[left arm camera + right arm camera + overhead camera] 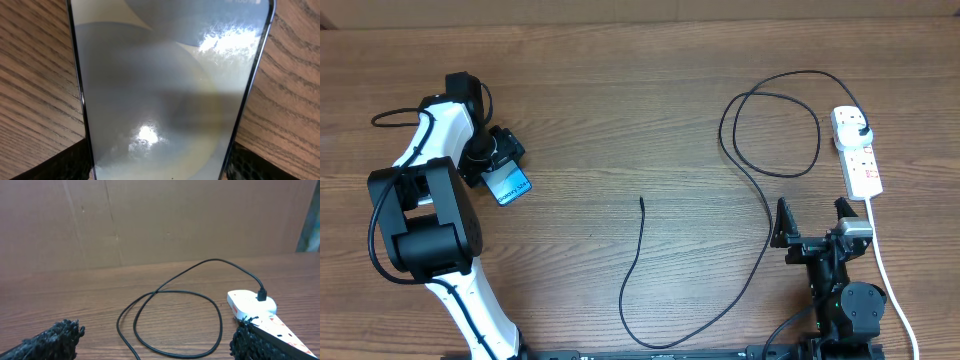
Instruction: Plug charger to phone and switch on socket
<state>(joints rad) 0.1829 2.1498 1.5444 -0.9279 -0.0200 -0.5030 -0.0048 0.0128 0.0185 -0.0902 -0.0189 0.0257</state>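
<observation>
Left of frame: my left gripper (506,180) holds the phone (160,90) by its two long edges. In the wrist view the dark pads (67,165) sit against both sides, bright screen up, with the wood of the table (620,90) either side. I cannot tell whether it is lifted or resting.

Step in hand, as I judge it: present the phone for plugging. To do it well, grip on the edges only and leave the port end free, turned toward the connector tip (641,202). That tip lies mid-frame, well apart from the phone. Which end carries the port is not visible.

Centre: the charger (215,260) runs from the tip down, curves along the lower frame, then rises into a loose loop at upper right.

Right: my right gripper (812,222) is spread wide and empty, low in the frame. The cable passes just beside its inner finger. The plug adapter (861,127) is already seated in the socket (865,170), and the white cord (886,275) trails down the right edge.

Obstacles: the slack loop may drag when the tip is pulled. Switch state unreadable.
</observation>
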